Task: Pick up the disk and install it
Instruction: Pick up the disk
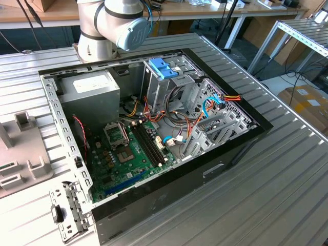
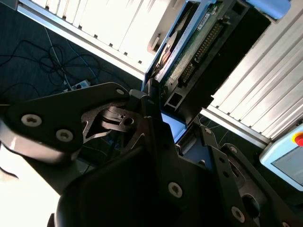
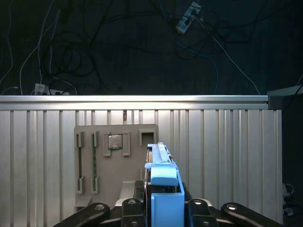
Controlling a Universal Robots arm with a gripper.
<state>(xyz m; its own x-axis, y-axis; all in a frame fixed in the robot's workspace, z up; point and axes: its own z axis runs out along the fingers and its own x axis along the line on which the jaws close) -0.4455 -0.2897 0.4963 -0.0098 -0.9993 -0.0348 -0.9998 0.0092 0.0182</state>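
Above a flat grey slotted fixture plate (image 3: 116,161) and the ribbed aluminium table (image 3: 227,156), the disk (image 3: 158,153), a flat rectangular hard drive with a green circuit-board face and a light-blue plastic piece at its end, is being held edge-on in the first wrist view. It is being clamped from both sides by the black fingers of the gripper (image 3: 163,196), so the pick-up is being judged as done. In the exterior view, an open black computer case (image 1: 205,174) is being shown lying on the table. From that view's left to its right, the case is being occupied by a grey power-supply box (image 1: 95,89), a green motherboard (image 1: 123,159) and a metal drive cage (image 1: 164,72) with light-blue tabs. The installing is being judged as not yet done, the disk being carried clear of the case.
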